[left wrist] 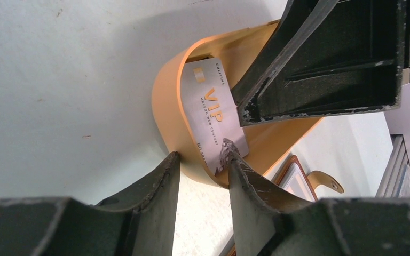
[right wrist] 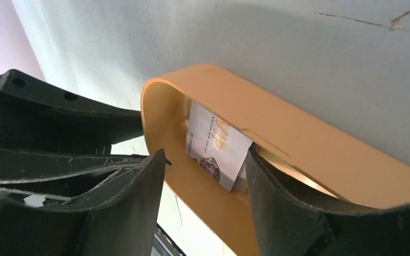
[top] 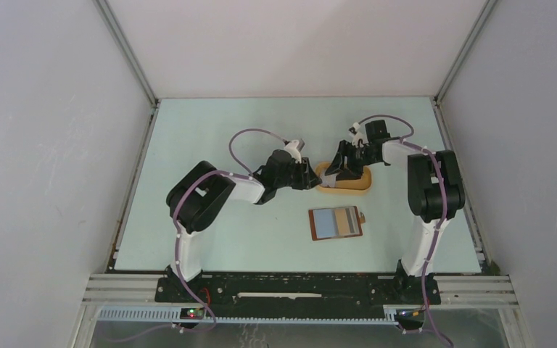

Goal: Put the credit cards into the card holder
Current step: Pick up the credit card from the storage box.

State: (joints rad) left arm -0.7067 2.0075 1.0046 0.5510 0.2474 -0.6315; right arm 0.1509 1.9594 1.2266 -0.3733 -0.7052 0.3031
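Note:
A pale grey credit card printed "VIP" stands tilted inside the orange-yellow oval tray, leaning on its wall. My left gripper is open astride the tray's end wall. One fingertip is outside the wall and the other is inside, at the card's lower corner. My right gripper is open inside the tray, its fingers either side of the card. The reddish-brown card holder lies open on the table nearer the arm bases, its left half pale blue.
The tray sits mid-table with both grippers crowded over its left end. In the left wrist view the right gripper's black body hangs close above the card. White walls enclose the table on three sides.

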